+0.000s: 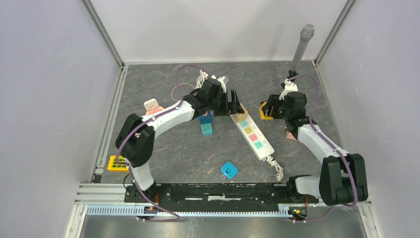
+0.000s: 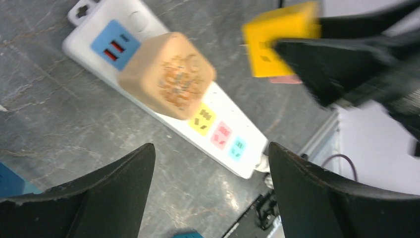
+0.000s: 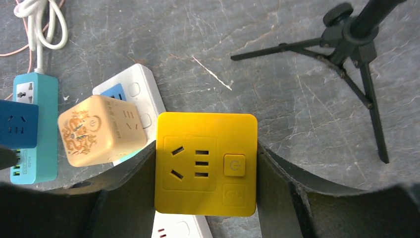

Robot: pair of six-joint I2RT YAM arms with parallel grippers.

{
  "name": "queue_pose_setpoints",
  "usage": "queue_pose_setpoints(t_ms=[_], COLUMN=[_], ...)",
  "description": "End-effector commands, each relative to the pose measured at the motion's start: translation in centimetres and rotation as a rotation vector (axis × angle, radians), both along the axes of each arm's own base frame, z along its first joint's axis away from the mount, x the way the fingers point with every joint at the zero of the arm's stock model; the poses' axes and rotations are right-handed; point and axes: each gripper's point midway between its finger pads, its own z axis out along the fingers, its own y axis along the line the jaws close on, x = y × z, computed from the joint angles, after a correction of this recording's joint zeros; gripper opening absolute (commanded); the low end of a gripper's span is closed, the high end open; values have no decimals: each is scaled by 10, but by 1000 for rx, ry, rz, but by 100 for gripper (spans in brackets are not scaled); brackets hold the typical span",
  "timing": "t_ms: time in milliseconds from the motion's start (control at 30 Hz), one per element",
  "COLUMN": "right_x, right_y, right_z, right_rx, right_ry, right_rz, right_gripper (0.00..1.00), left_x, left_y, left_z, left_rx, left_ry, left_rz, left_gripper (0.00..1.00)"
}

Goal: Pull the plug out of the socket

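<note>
Right pincer (image 3: 205,148) clamped on the yellow plug (image 3: 198,193); left pincer (image 2: 210,148) spread apart.
Below the left pincer, a tan plug (image 2: 168,74) rests on the white socket strip (image 2: 233,158); the yellow plug's prongs are hard to make out.

The table (image 1: 198,148) is coloured dark grey and is veined with pale marbling. On the white power strip (image 1: 252,135), a blue USB panel (image 2: 115,44) is seen, and the socket faces are tinted yellow, pink and teal. The tan cube adapter (image 3: 101,130) is printed with a golden-brown ornamental figure. The yellow cube adapter (image 3: 205,163) is left plain. A teal power strip (image 3: 34,129), a dark blue cube adapter (image 3: 19,124), a bright blue plug (image 1: 229,170) and a black tripod (image 3: 346,44) are also shown.
</note>
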Motion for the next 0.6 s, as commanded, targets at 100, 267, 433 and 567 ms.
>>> queue_pose_setpoints(t_ms=[100, 267, 433, 567], right_x=[13, 8, 1, -3], right_y=[6, 2, 2, -7], right_z=[-11, -29, -47, -58], right_rx=[108, 134, 137, 108], right_ry=[20, 67, 121, 150], right_rz=[38, 44, 51, 20], right_gripper=[29, 34, 36, 41], left_x=[-38, -65, -67, -70], left_y=[-5, 0, 18, 24], left_z=[99, 130, 132, 126], left_rx=[-182, -273, -213, -190], left_ry=[-123, -134, -171, -167], left_rz=[-191, -263, -214, -204], left_gripper=[93, 96, 98, 99])
